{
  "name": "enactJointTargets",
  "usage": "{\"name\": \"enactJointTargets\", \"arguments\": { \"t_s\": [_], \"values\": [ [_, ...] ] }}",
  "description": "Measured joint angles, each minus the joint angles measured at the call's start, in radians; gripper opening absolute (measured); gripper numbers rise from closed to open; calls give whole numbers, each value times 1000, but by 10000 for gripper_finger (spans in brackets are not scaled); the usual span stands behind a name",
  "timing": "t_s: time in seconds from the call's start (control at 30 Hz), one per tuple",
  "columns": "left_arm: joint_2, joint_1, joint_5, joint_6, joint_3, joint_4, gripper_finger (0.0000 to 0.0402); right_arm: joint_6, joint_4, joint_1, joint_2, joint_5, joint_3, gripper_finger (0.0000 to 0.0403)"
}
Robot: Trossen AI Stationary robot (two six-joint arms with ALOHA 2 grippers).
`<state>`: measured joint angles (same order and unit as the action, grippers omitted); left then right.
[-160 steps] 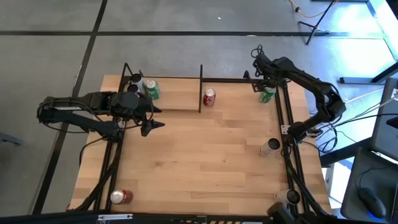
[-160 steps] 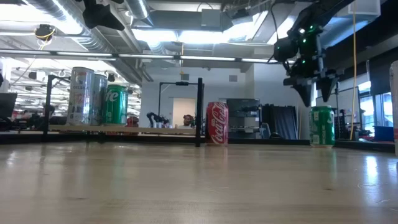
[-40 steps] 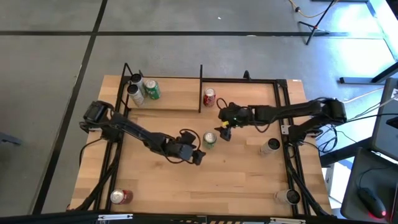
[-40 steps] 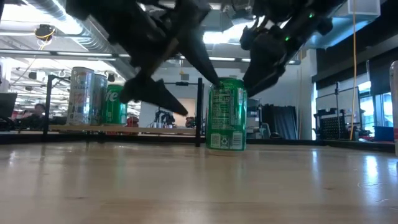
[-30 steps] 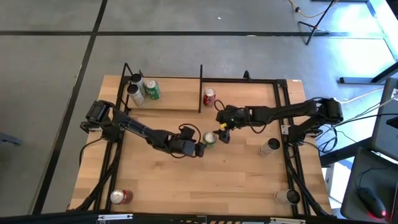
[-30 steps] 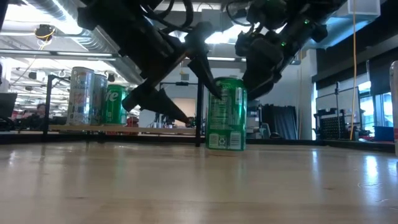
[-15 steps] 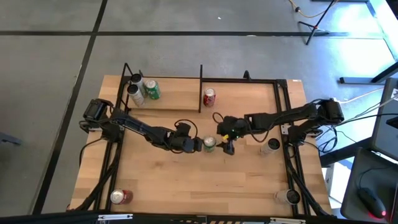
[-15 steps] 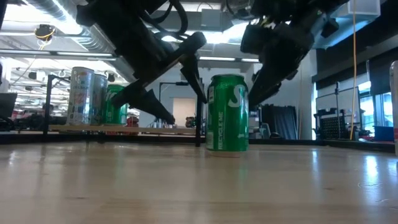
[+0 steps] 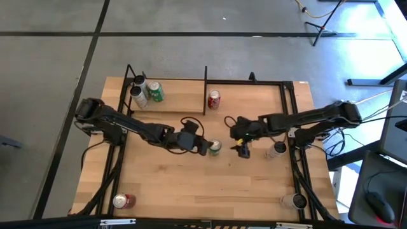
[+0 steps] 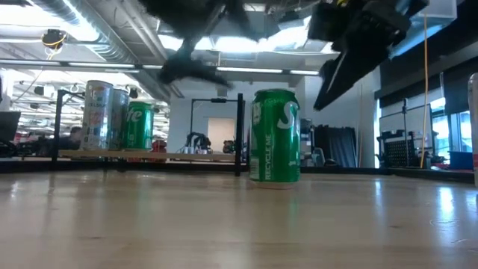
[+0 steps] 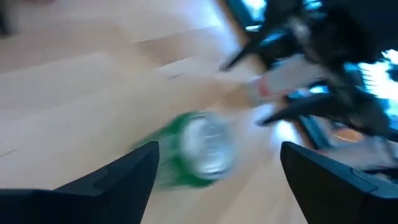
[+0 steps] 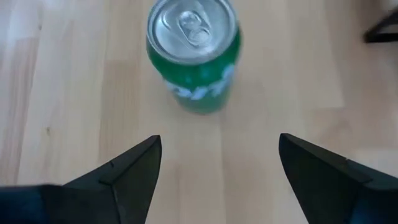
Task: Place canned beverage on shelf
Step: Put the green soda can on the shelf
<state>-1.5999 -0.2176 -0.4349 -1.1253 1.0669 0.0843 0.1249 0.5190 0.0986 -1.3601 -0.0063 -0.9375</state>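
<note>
A green can (image 9: pixel 215 147) stands upright on its base on the tabletop near the middle; it also shows in the low view (image 10: pixel 275 136). My left gripper (image 9: pixel 202 147) is open just left of it, and the can (image 11: pixel 196 149) lies ahead between its fingers, untouched. My right gripper (image 9: pixel 243 150) is open to the can's right, with the can (image 12: pixel 194 53) ahead of its fingertips. The shelf (image 9: pixel 175 102) stands at the table's far left. It holds a silver can (image 9: pixel 138 95), a green can (image 9: pixel 155 91) and another can (image 9: pixel 138 81).
A red can (image 9: pixel 214 99) stands on the table just right of the shelf's black post. A pale can (image 9: pixel 276 150) stands near the right edge, another (image 9: pixel 296 201) at the near right corner. A red can (image 9: pixel 122 201) is at the near left corner.
The green can has moved from near the right end of the far side to the middle of the table and turned about its axis, staying upright. My right gripper has come in from the far right end to the right of the can. My left gripper has come down beside the can.
</note>
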Motion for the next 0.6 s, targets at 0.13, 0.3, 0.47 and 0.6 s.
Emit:
{"name": "enactJointTargets", "arguments": {
  "t_s": [0.13, 0.3, 0.47, 0.6],
  "values": [
    [-35, -14, -1, 114, 87, -7, 332, -1, 73, 0, 79, 58, 0, 315],
    [-120, -34, -60, 274, 242, 126, 332, 3, 179, 0, 158, 100, -1, 315],
    [-207, -52, -128, 422, 362, 282, 332, 30, 215, 0, 216, 129, 27, 315],
    [-258, -43, -128, 433, 370, 283, 332, 67, 214, -1, 242, 130, 58, 315]
  ]
}}
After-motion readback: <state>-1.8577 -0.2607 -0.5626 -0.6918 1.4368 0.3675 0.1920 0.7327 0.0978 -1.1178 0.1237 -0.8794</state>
